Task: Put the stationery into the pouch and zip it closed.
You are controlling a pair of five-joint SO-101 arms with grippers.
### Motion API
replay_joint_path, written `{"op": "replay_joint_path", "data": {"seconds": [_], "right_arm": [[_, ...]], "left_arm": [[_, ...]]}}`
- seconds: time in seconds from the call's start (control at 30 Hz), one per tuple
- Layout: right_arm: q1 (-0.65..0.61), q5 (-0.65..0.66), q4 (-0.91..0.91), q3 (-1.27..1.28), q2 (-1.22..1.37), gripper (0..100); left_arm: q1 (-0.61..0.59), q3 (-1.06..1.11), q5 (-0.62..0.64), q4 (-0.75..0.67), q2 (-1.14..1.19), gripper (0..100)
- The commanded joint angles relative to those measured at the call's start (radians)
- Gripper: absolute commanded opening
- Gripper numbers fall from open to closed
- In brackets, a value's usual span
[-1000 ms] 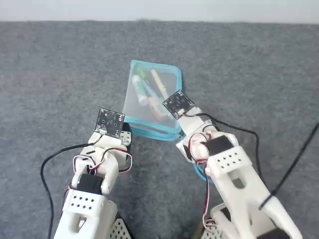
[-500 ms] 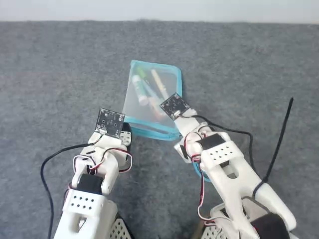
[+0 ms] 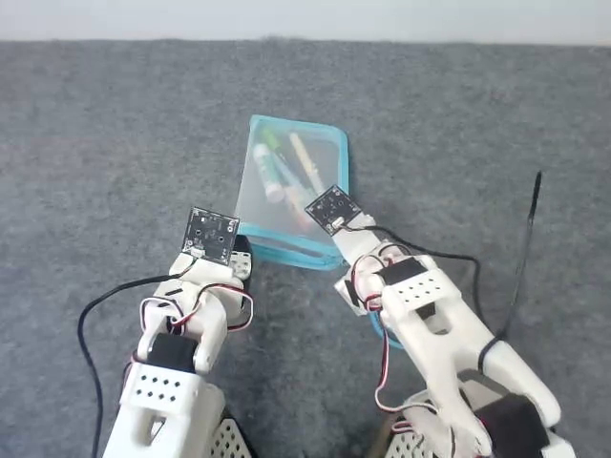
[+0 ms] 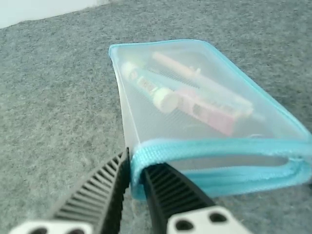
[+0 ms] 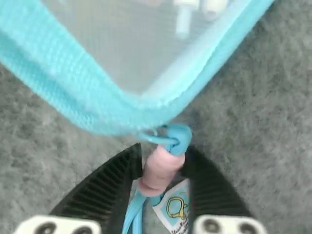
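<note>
The stationery [image 3: 282, 172] was inside the pouch [image 3: 263, 215], so the zipping step looked to be in hand. The left gripper [image 4: 135, 165] was clenched on the pouch's corner. The right gripper [image 5: 163, 152] pinched the pull [image 5: 160, 170], with the pouch just ahead of its fingers. Next, it likely needed to drag the pull along the zip [image 4: 209, 146] (slowly, no slipping) while the left held firm. Counted: one pouch, one pull, two grippers, and three things inside that I could tell.

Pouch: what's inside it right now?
Through the pouch wall: a white-capped tube, a pink item and a pale pen. The frosted wall blurs anything else; contents near the zip are unclear.
</note>
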Motion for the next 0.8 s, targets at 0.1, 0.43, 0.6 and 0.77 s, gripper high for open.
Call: {"op": "replay_joint_path", "data": {"seconds": [0.1,0.43,0.6,0.77], "right_arm": [[0.051,0.015,0.068,-0.020,-0.093,0.6],[0.079,0.063,0.455,0.068,-0.694,0.6],[0.097,0.135,0.504,0.132,-0.748,4.4],[0.087,0.138,0.504,0.084,-0.630,25.8]], "left_arm": [[-0.009,-0.019,0.003,-0.040,-0.002,1],[-0.003,-0.019,0.003,-0.044,-0.002,1],[-0.003,-0.019,0.003,-0.044,-0.002,1],[-0.003,-0.019,0.003,-0.044,-0.002,1]]}}
